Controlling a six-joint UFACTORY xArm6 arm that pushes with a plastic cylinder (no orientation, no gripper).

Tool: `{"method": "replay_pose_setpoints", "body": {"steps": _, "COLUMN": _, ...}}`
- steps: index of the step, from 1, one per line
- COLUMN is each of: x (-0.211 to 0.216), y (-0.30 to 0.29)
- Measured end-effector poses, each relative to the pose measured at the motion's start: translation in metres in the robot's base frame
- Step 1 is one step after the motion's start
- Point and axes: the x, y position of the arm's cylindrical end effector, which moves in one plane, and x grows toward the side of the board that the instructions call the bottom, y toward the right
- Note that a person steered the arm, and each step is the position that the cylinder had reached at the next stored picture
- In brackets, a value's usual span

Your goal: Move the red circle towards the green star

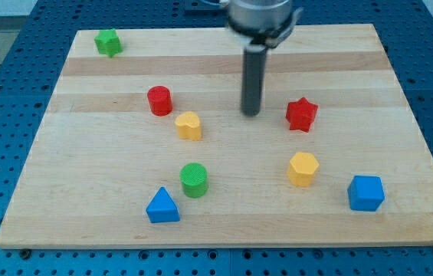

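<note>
The red circle (159, 100) stands on the wooden board left of centre. The green star (109, 42) sits near the board's top left corner, well up and left of the red circle. My tip (251, 113) is the lower end of the dark rod, right of the red circle by a wide gap and touching no block. It lies between the red circle and the red star (301, 114).
A yellow heart (189, 125) lies just below and right of the red circle. A green circle (194, 179) and a blue triangle (162, 207) sit lower down. A yellow hexagon (303, 169) and a blue cube (365, 192) are at the lower right.
</note>
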Motion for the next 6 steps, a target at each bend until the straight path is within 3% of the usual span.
{"method": "replay_pose_setpoints", "body": {"steps": 2, "x": -0.023, "y": -0.086}}
{"method": "replay_pose_setpoints", "body": {"steps": 4, "x": -0.046, "y": -0.135}}
{"method": "replay_pose_setpoints", "body": {"steps": 6, "x": -0.04, "y": -0.175}}
